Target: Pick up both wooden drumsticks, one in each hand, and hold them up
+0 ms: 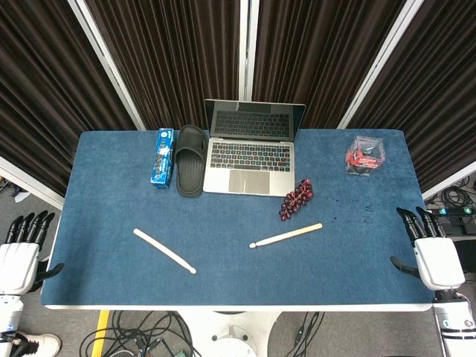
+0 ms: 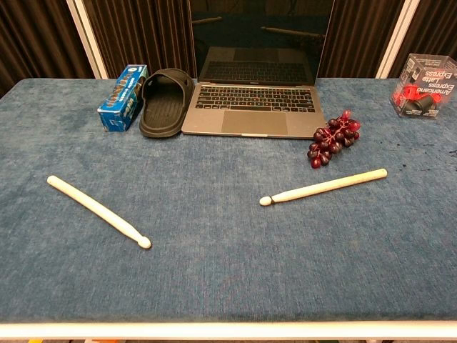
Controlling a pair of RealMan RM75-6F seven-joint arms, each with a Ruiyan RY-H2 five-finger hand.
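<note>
Two pale wooden drumsticks lie flat on the blue table. The left drumstick point(image 1: 164, 251) point(image 2: 98, 211) slants down to the right, its tip near the front edge. The right drumstick point(image 1: 286, 235) point(image 2: 324, 186) slants up to the right, its tip pointing toward the table's middle. My left hand point(image 1: 21, 253) hangs off the table's left edge, fingers spread, holding nothing. My right hand point(image 1: 431, 249) sits past the right edge, also with fingers apart and empty. Neither hand shows in the chest view.
At the back stand an open laptop point(image 1: 251, 149) point(image 2: 251, 93), a black slipper point(image 1: 191, 158) point(image 2: 166, 100) and a blue box point(image 1: 162, 156) point(image 2: 122, 96). Dark red grapes point(image 1: 297, 198) point(image 2: 331, 136) lie just behind the right drumstick. A clear box point(image 1: 365, 154) point(image 2: 423, 84) sits back right.
</note>
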